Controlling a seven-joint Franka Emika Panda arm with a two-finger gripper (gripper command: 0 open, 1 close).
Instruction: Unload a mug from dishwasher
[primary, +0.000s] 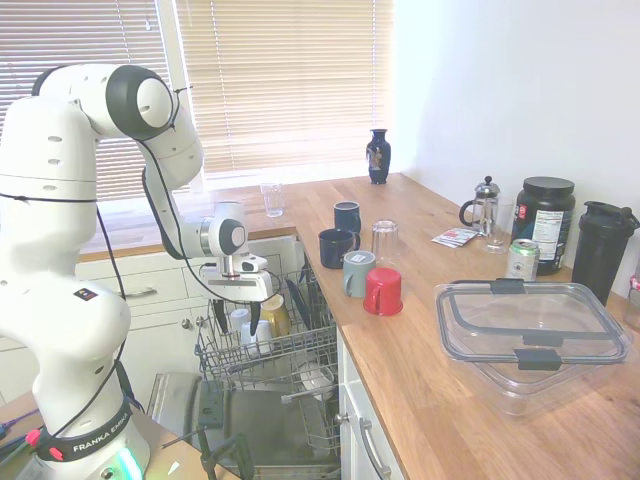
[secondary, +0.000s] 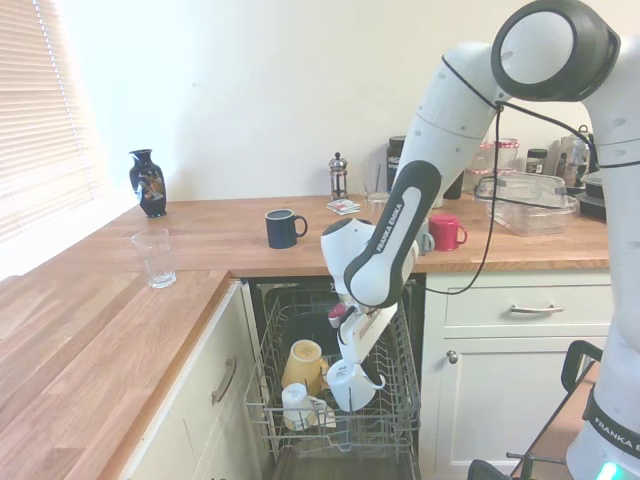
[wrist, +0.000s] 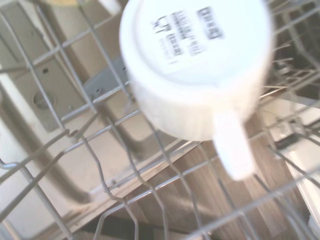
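Note:
The white mug (secondary: 354, 386) rests tilted in the dishwasher's wire rack (secondary: 398, 415), handle pointing away from the cabinet. My gripper (secondary: 346, 362) comes down from above and is open above it. In the first exterior view the gripper (primary: 238, 322) sits over the rack (primary: 275, 362) with the mug (primary: 240, 320) below its open dark fingers. The wrist view shows the mug's labelled underside (wrist: 192, 60) and handle close up, with rack wires behind. The dishwasher door (primary: 265, 430) is dropped open.
A mustard-yellow mug (secondary: 303, 362) and a paler cup (secondary: 297, 405) sit in the rack beside the white mug. On the counter stand navy mugs (primary: 335, 246), a red mug (primary: 383, 291), a glass (secondary: 154, 258), a vase (secondary: 148, 183) and a plastic container (primary: 530, 335).

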